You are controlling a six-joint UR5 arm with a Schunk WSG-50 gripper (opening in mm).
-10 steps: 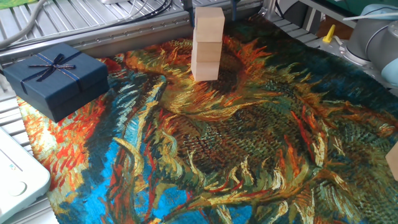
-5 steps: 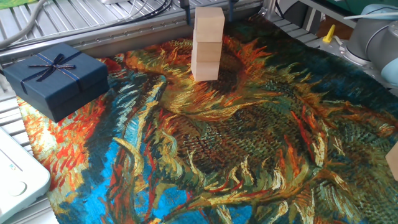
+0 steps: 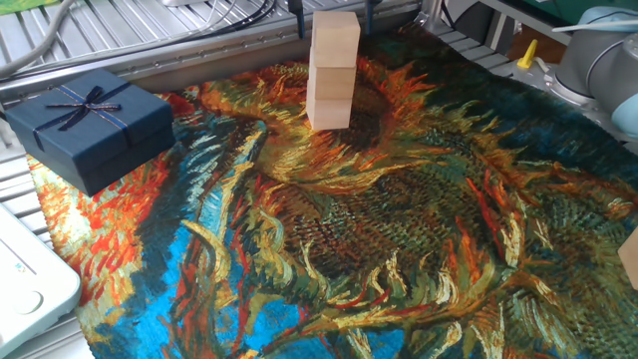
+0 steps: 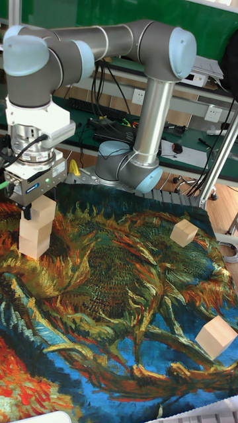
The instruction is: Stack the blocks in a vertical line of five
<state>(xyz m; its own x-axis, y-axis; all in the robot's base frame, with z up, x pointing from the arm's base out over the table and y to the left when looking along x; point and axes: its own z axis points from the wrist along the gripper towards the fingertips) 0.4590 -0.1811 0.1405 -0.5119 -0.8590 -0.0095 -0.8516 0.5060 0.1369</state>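
Currently the stack [image 3: 332,70] stands three blocks high at the far edge of the sunflower-print cloth [image 3: 399,229], blocks aligned approx. vertical, faces flush w/ only slight offset; same stack shows at the left in the tall fixed view [image 4: 38,228]. Gripper [image 4: 38,203] sits directly over the stack, body mounted below the grey-and-blue UR5 arm [image 4: 106,39]. Two dark fingers [image 3: 296,20] flank the top block [image 3: 335,38], one per side; in the fixed view they sit just beside the block faces, contact vs. small gap cannot be told, so jaw state is undetermined. Top block rests on the middle block, bottom block on the cloth. Two loose blocks lie elsewhere on the cloth, well apart from the stack: one [image 4: 184,232] near the arm base, tilted relative to the cloth edge; another [image 4: 216,336] toward the cloth's near right corner, also visible near the right frame edge in the tall fixed view [image 3: 629,255]. Dark blue gift box w/ ribbon [image 3: 90,122] sits at the cloth's left edge, apart from the stack.
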